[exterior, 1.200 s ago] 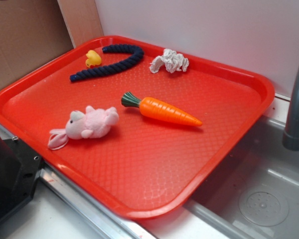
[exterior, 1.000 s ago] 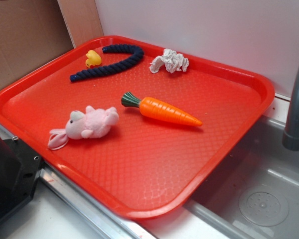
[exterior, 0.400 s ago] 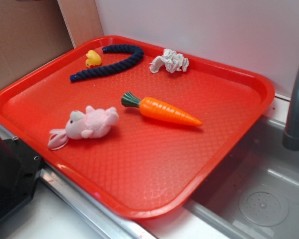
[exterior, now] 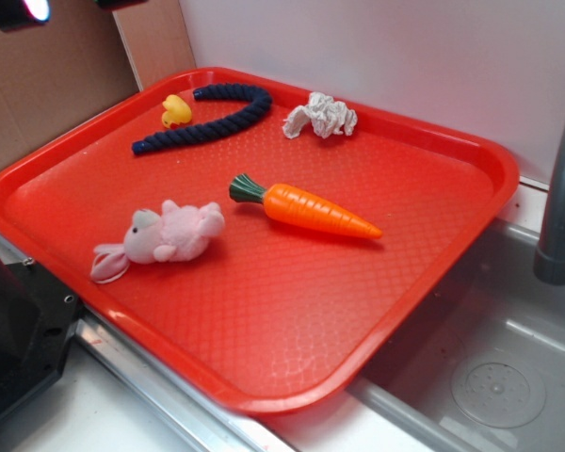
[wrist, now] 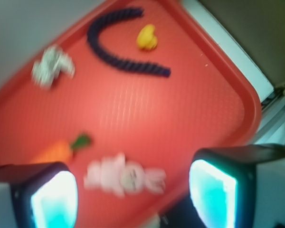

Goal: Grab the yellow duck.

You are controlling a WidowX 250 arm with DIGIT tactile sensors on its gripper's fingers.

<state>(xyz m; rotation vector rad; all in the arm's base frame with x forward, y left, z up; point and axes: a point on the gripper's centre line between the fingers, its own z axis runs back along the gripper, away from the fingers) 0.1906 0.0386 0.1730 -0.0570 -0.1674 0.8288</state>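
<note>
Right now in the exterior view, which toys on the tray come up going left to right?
pink plush bunny → yellow duck → dark blue rope → orange carrot → crumpled white cloth, all on the red tray.

You see red tray (exterior: 433, 235) beside sink. On it, far left corner: yellow duck (exterior: 176, 111), near dark blue rope (exterior: 207, 118) that curves just right of it. White crumpled cloth (exterior: 320, 115) near far rim. Orange carrot (exterior: 306, 208) at middle. Pink bunny (exterior: 162, 237) near left.
</note>
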